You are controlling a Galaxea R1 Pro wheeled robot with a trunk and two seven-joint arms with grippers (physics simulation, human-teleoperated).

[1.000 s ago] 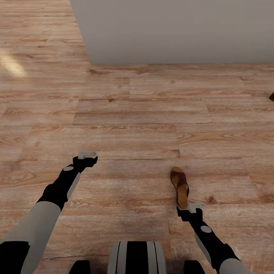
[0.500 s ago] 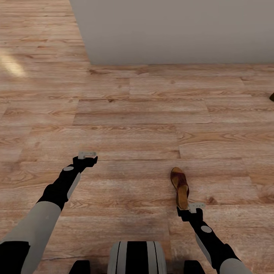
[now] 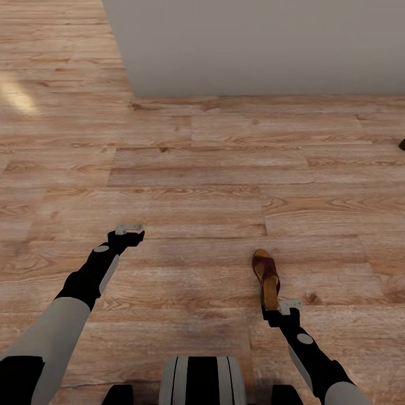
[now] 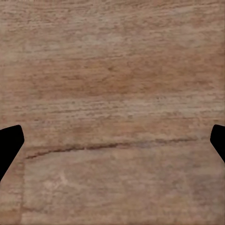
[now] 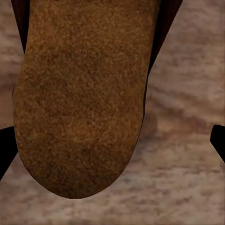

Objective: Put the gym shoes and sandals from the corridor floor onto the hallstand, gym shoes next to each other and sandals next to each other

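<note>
1 sandal (image 3: pixel 266 278) is lying flat on the corridor floor (image 3: pixel 191 169) in the lower right of the head frame, its dark-brown toe strap pointing up-frame and its tan-brown footbed facing upward; no writing is legible on it. The right pincer (image 3: pixel 289 307) is hovering at its heel with jaws spread wide, the grainy footbed (image 5: pixel 84 93) sitting between them. The left pincer (image 3: pixel 129 228) is hanging open over bare planks, lower left. A grey wall (image 3: pixel 253 45) is filling the top.
</note>
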